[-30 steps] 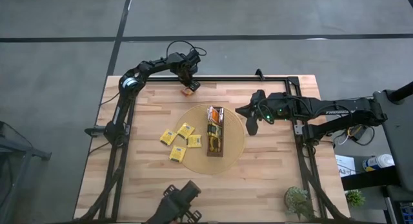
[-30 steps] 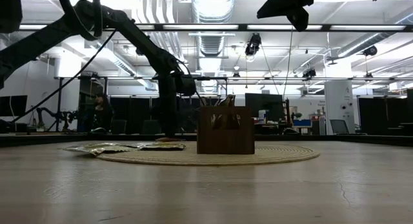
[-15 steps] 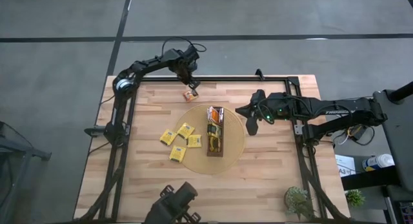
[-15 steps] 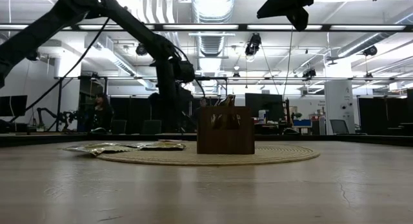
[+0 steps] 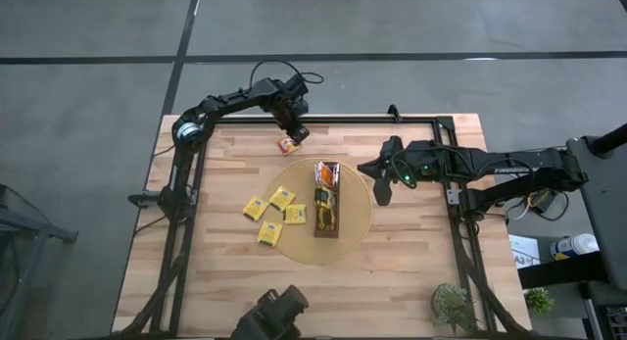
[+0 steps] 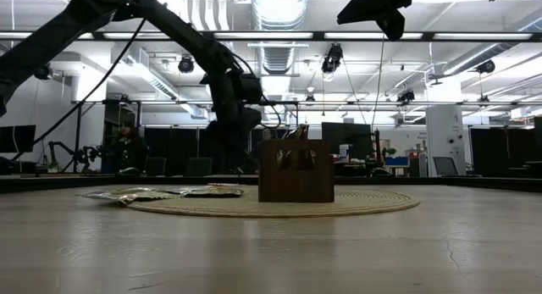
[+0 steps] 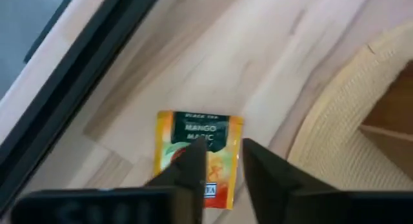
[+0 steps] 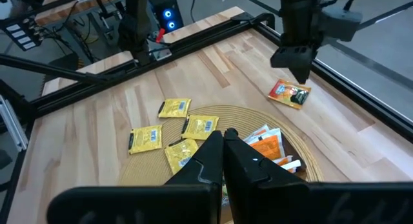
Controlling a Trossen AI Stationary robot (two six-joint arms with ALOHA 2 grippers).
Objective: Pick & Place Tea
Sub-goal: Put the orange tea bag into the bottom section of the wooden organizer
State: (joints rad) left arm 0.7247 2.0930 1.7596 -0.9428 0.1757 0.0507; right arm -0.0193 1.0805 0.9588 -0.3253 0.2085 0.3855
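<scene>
An orange tea sachet (image 5: 287,144) lies flat on the bare wood just beyond the round tan mat (image 5: 358,222); it also shows in the left wrist view (image 7: 200,150) and the right wrist view (image 8: 290,93). My left gripper (image 5: 294,131) hovers just above it, fingers slightly apart and pointing down (image 7: 222,172). Several yellow sachets (image 5: 274,213) lie on the mat's left part and on the wood beside it. The dark-brown tray (image 5: 326,225) stands on the mat with several sachets in it. My right gripper (image 5: 376,191) is shut and empty above the mat's right edge.
A black frame rail (image 5: 362,119) runs along the far edge, close behind the orange sachet. A small plant (image 5: 453,303) stands at the near right corner. A dark camera mount (image 5: 272,315) sits at the near edge. A person (image 6: 131,146) shows in the room beyond.
My left gripper has risen from the table top and gone a little toward the table's right edge. The orange sachet has shifted slightly toward the near edge and lies on the wood below the gripper.
</scene>
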